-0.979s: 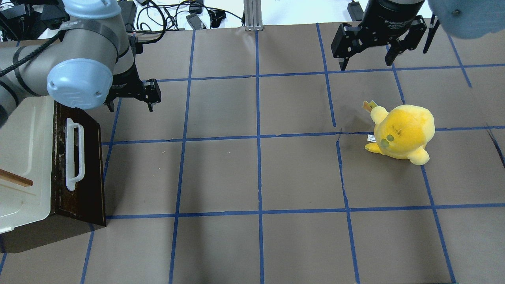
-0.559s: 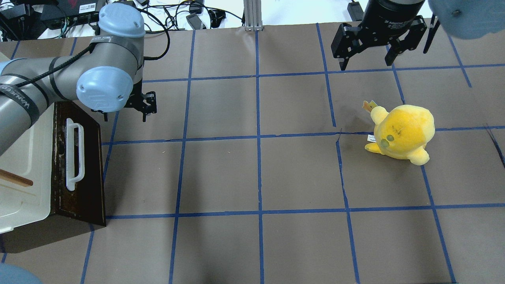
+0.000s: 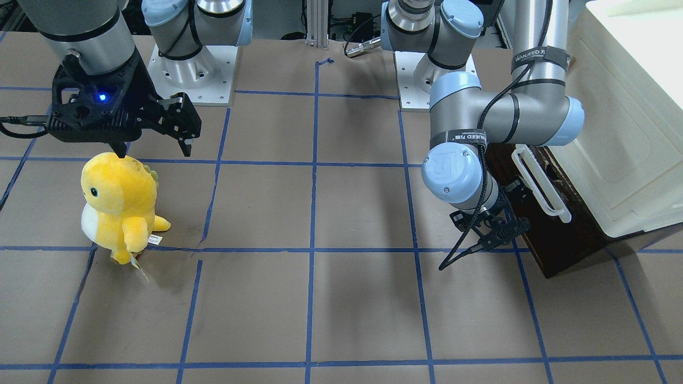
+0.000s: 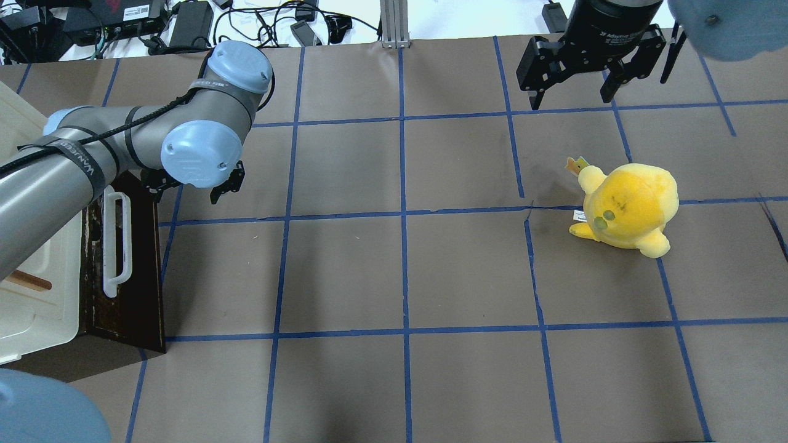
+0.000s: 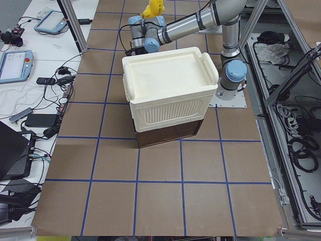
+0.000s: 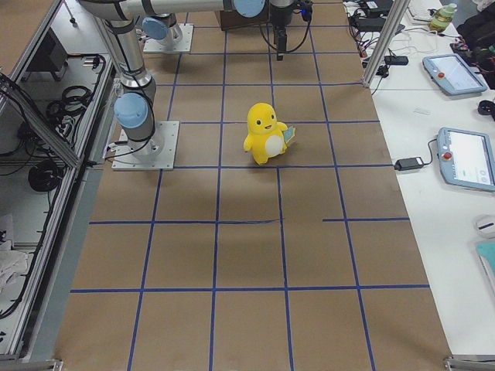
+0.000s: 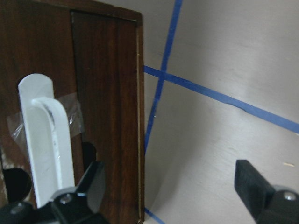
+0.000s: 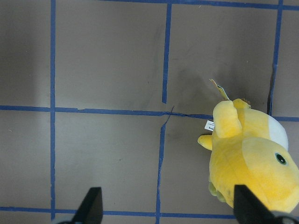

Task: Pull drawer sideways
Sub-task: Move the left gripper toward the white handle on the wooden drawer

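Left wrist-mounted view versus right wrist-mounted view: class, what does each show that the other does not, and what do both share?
Only the left wrist view shows the drawer, dark brown, with its white bar handle. Only the right wrist view shows the yellow plush toy. Both show the brown table gridded with blue tape, and open fingertips at the bottom edge: the left gripper in one, the right gripper in the other.

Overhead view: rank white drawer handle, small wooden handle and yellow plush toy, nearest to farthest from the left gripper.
1. White drawer handle, beside the left gripper.
2. Small wooden handle, at the left edge.
3. Yellow plush toy, far right.
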Controlling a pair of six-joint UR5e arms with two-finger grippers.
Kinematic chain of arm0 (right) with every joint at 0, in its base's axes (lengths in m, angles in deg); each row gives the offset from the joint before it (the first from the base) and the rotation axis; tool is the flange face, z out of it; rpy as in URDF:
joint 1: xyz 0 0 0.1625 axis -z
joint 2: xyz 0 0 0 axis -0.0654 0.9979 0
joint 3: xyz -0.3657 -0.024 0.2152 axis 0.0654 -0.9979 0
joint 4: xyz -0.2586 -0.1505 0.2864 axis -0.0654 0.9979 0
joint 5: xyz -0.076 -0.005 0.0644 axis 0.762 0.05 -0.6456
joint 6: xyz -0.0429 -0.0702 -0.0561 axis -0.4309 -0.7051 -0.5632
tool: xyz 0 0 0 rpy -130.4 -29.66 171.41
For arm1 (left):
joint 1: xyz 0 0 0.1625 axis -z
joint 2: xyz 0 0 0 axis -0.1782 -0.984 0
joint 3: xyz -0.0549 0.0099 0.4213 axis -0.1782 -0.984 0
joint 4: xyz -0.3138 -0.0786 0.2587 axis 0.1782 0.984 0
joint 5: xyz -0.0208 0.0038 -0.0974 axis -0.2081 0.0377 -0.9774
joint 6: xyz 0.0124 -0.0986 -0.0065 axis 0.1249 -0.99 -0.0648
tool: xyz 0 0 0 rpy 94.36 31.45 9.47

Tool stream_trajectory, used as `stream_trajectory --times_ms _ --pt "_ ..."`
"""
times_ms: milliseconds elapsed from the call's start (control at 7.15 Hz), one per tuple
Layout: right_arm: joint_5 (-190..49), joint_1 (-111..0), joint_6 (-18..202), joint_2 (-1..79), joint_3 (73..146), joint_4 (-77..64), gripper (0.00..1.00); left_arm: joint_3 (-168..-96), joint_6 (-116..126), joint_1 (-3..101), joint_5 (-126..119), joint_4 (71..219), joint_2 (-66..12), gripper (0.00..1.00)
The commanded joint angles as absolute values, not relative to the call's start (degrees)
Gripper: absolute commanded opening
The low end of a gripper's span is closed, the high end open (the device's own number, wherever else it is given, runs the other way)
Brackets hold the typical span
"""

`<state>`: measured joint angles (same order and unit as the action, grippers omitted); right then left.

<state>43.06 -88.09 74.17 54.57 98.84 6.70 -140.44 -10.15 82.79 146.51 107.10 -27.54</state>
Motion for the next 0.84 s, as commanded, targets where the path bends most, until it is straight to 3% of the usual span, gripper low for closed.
stream_trajectory --times_ms 0,699 --pt "43.01 -88.09 74.18 54.57 98.84 6.7 1.0 -140.5 -14.83 82.47 148.79 110.18 -26.89 1.0" --pt "43.01 -88.09 74.18 54.57 98.84 6.7 1.0 -140.76 -18.17 80.62 154.24 110.09 -27.67 1.0"
